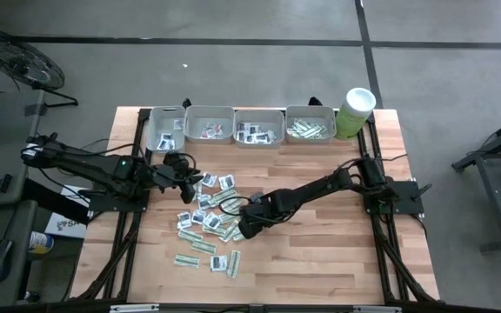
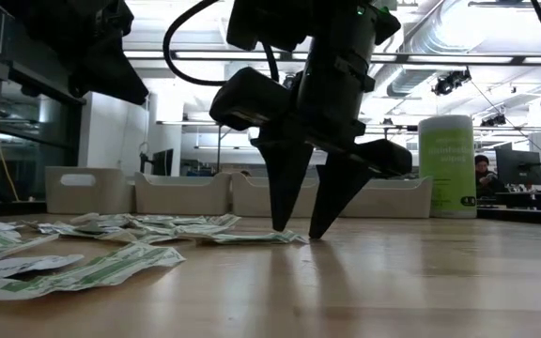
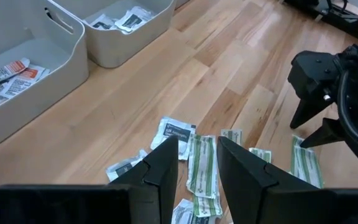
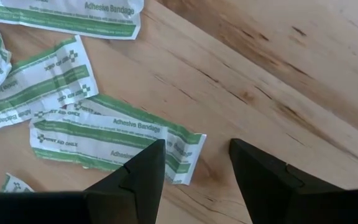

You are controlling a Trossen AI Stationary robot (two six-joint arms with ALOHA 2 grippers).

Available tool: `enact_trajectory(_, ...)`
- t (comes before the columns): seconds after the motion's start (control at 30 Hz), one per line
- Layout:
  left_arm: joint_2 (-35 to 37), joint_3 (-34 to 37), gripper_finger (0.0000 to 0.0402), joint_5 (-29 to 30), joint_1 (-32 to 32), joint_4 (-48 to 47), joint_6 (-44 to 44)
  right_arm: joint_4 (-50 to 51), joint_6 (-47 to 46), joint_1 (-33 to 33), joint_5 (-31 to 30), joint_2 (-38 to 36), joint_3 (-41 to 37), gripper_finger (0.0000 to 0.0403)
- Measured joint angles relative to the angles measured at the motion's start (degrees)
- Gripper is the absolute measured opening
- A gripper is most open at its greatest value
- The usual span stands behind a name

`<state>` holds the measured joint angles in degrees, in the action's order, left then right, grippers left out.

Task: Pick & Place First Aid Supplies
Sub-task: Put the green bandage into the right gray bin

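Here: wooden plank counter (image 1: pixel 320 261), pale, visible grain, standing on a grey floor marked with dark lines. Four grey trays (image 1: pixel 233 126) in a row along the far edge, each holding a few sachets; pale green cylinder tub (image 1: pixel 355 111) with white lid just beside the last tray, at the far right corner.

First aid supplies (image 1: pixel 205 217): scattered loose across the counter's left-centre area, flat on the wood, partly overlapping. Narrow green-and-white strips printed "Adhesive Bandage", mixed with squarish white sachets bearing dark marks.

Right hand (image 2: pixel 299 230): lowered at the right edge of the scatter, fingertips at or just above the wood, spread apart, the end of a bandage strip between them, not yet gripped. The strip (image 4: pixel 114 140) lying under or beside one finger; contact cannot be told.

Left hand (image 3: pixel 196 171): raised above the far-left part of the scatter, near the trays, fingers partly apart, nothing gripped. One strip and a white sachet visible on the counter below the gap.

Room behind, low view: white walls, exposed ceiling ducts, strip lighting, glazed partitions. A person (image 2: pixel 484 174) seated at a monitor, far right, beyond the tub.
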<state>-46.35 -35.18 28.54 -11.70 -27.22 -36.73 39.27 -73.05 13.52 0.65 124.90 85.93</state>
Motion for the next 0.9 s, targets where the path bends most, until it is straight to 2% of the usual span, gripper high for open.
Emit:
enact_trajectory(0.17, 0.0, 0.0, 0.0111, 0.0, 0.0, -0.1, 0.0, 1.3, 2.1, 0.0, -0.7, 0.0, 0.0, 0.0157)
enact_trajectory(0.6, 0.0, 0.0, 0.0111, -0.7, 0.0, -0.4, -0.6, 2.8, 6.3, -0.5, -0.9, 0.0, -0.2, 0.0011)
enact_trajectory(0.8, 0.0, 0.0, 0.0111, -1.0, 0.0, -1.7, -1.2, 4.8, 7.5, -1.8, 0.5, -0.3, -0.2, 0.0002)
enact_trajectory(0.9, 0.0, 0.0, 0.0111, -1.1, 0.0, -1.7, -1.2, 5.4, 7.9, -2.1, -0.7, -1.4, -0.4, 0.0001)
